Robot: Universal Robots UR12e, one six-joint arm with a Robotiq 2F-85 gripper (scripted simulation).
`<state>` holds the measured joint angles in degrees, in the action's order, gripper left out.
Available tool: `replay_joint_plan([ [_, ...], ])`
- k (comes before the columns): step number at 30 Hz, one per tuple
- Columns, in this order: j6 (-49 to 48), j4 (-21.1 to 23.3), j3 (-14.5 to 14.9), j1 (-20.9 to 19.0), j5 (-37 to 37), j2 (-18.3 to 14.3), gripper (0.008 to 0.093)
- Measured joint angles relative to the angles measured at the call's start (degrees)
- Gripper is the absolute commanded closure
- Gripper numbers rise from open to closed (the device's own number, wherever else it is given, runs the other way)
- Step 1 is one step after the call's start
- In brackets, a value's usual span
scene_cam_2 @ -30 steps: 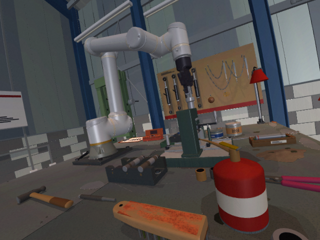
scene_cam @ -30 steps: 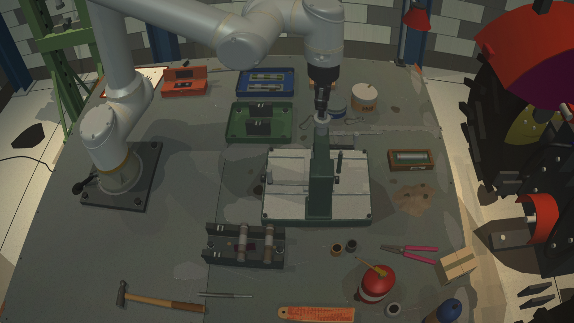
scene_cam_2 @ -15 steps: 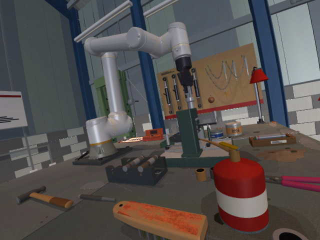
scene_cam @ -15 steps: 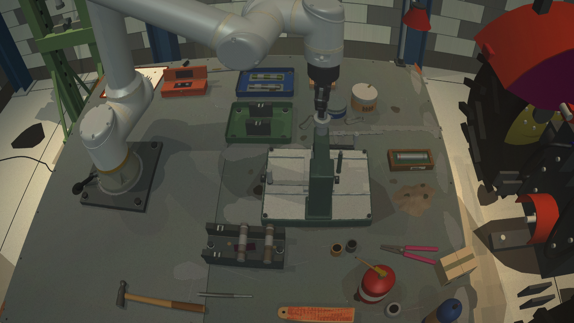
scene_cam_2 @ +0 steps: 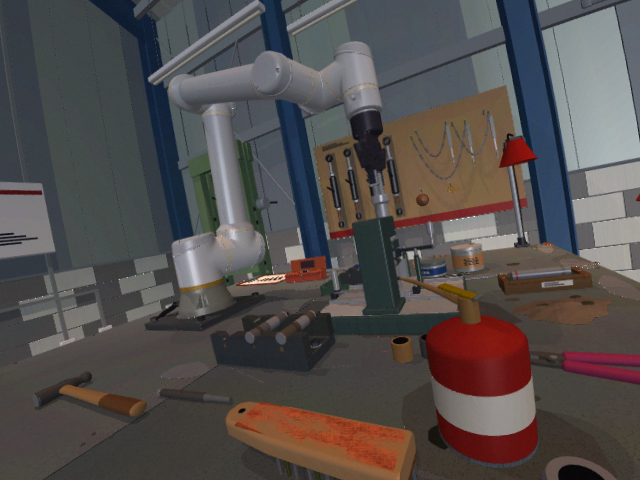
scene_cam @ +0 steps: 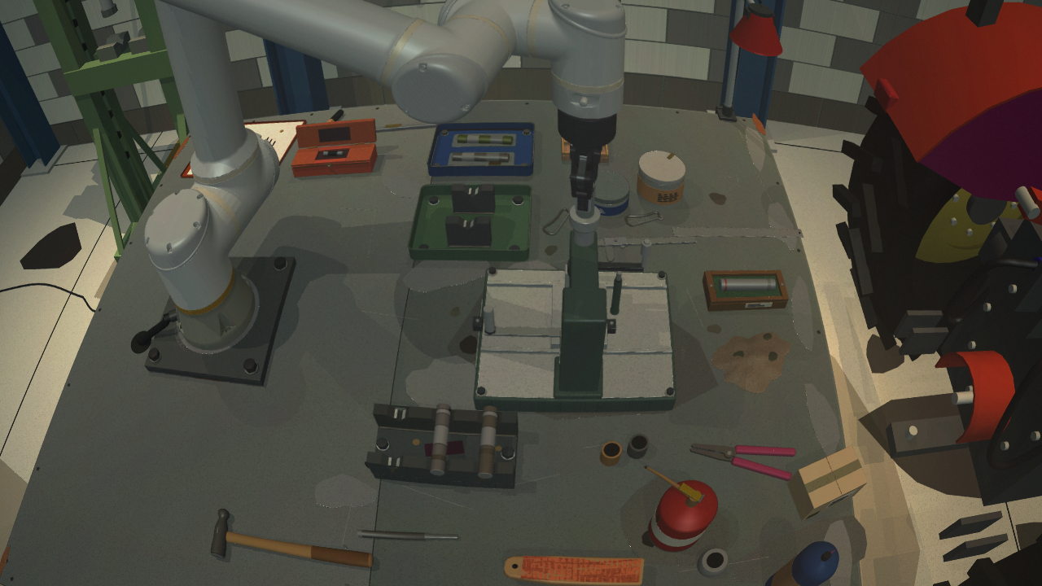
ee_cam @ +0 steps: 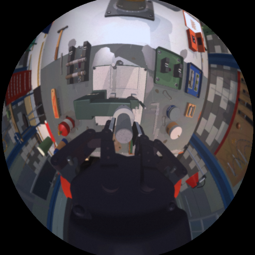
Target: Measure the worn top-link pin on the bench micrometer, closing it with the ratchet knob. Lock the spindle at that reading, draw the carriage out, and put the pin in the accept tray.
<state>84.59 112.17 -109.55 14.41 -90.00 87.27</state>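
My gripper [scene_cam: 582, 194] [scene_cam_2: 376, 178] [ee_cam: 123, 128] is closed around the grey ratchet knob [ee_cam: 123, 129] [scene_cam_2: 379, 187] that tops the green bench micrometer [scene_cam: 581, 321] [scene_cam_2: 378, 263]. The micrometer frame stands on its pale base plate [scene_cam: 576, 339]. A small black lever [scene_cam: 616, 291] stands beside the frame. Two worn pins [scene_cam: 441, 439] [scene_cam: 487, 440] lie in a dark cradle block [scene_cam: 443, 446] [scene_cam_2: 272, 341] in front of the base. The green tray [scene_cam: 471, 221] [ee_cam: 168, 67] with two black blocks lies behind the base, to the left. I cannot tell whether a pin sits under the spindle.
The robot base [scene_cam: 211, 321] stands at the left of the bench. A blue tray [scene_cam: 482, 149], an orange case [scene_cam: 334, 147], two tins [scene_cam: 660, 177], a boxed cylinder [scene_cam: 745, 288], pliers [scene_cam: 743, 458], a red oil can [scene_cam: 681, 514], a hammer [scene_cam: 288, 545] and a wire brush [scene_cam: 576, 568] lie around.
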Motion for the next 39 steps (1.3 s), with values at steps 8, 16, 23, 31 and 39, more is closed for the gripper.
replay_joint_plan([
  [8,0.0,-5.01,3.57,0.0,0.0,1.64,0.0624],
  [16,0.0,-7.71,5.62,0.0,0.0,2.35,0.0624],
  [23,0.0,-7.71,5.49,0.0,0.0,2.28,0.0574],
  [31,0.0,-7.74,5.54,0.0,0.0,2.3,0.0574],
  [39,0.33,-7.82,6.26,-0.33,-0.02,1.68,0.0574],
])
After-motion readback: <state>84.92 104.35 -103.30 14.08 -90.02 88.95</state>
